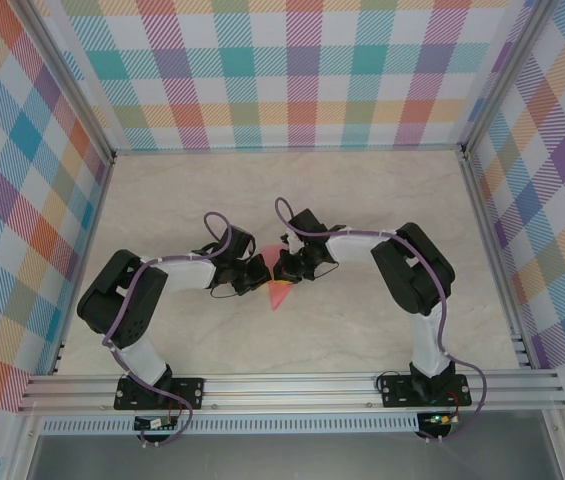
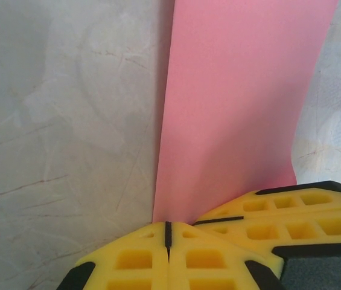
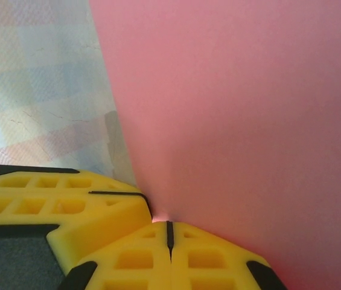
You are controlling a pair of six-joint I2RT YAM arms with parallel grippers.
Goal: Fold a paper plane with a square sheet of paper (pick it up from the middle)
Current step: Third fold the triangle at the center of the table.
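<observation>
The salmon-pink sheet of paper (image 1: 280, 293) is folded, and a pointed part of it sticks out towards the near edge at the table's middle. My left gripper (image 1: 265, 272) and right gripper (image 1: 285, 267) meet tip to tip over it. In the left wrist view the left gripper (image 2: 168, 224) is shut, the paper (image 2: 236, 109) rises straight from its tips, and the right gripper's yellow fingers (image 2: 279, 220) press in beside it. In the right wrist view the right gripper (image 3: 169, 224) is shut at the paper's (image 3: 242, 121) lower edge, with the left gripper's fingers (image 3: 67, 202) alongside.
The marble-patterned table (image 1: 292, 190) is walled by checkered panels on three sides. An aluminium rail (image 1: 292, 385) runs along the near edge, where both arm bases are bolted. Both arms bend inward, elbows out to the sides.
</observation>
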